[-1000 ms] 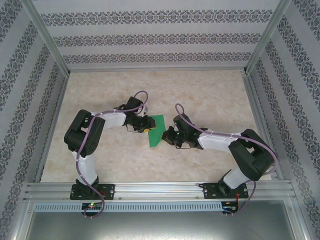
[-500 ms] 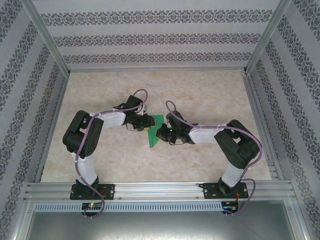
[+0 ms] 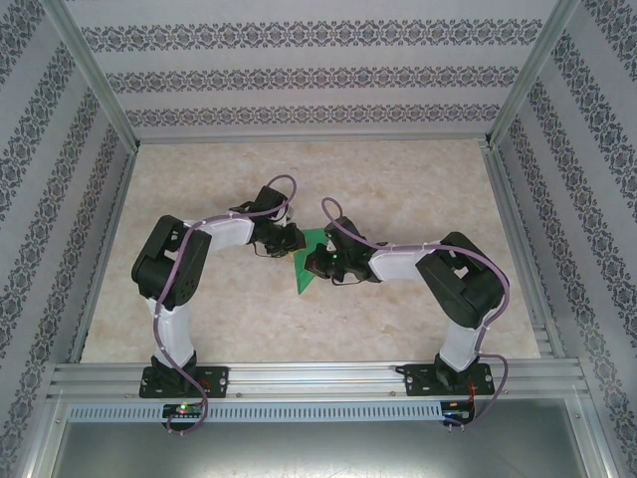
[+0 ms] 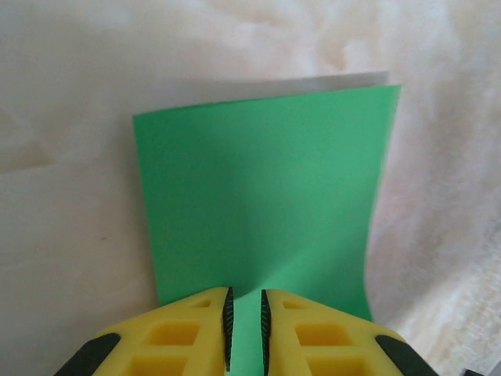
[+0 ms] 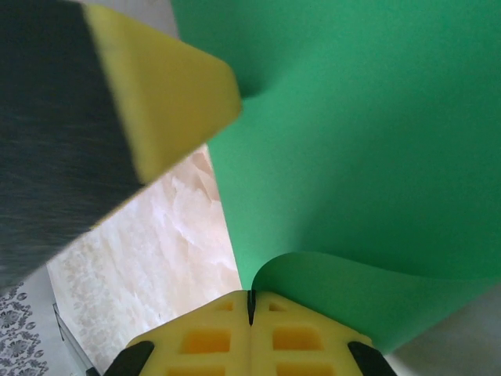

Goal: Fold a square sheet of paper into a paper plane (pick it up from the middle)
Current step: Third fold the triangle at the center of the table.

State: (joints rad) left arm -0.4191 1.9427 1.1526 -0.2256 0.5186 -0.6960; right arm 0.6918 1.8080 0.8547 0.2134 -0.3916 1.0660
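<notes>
The square sheet of paper [image 3: 306, 280] is bright green and lies at mid-table between the two arms. In the left wrist view the sheet [image 4: 258, 180] spreads out ahead of my left gripper [image 4: 245, 294], whose yellow fingers stand a narrow gap apart over its near edge, green showing in the gap. My right gripper [image 5: 250, 298] is shut on a curled-up edge of the sheet [image 5: 352, 141]. One left finger [image 5: 164, 86] reaches over the sheet's left edge in the right wrist view. Seen from above, the left gripper [image 3: 292, 246] and right gripper [image 3: 312, 263] nearly meet over the paper.
The table [image 3: 398, 189] is pale marbled beige, fenced by aluminium rails [image 3: 318, 378] at the front and patterned walls [image 3: 299, 80] at the back and sides. Open surface lies behind and on both sides of the arms.
The right arm has reached further left over the sheet, its gripper staying shut. The left gripper's fingers have drawn closer together and shifted slightly toward the paper.
</notes>
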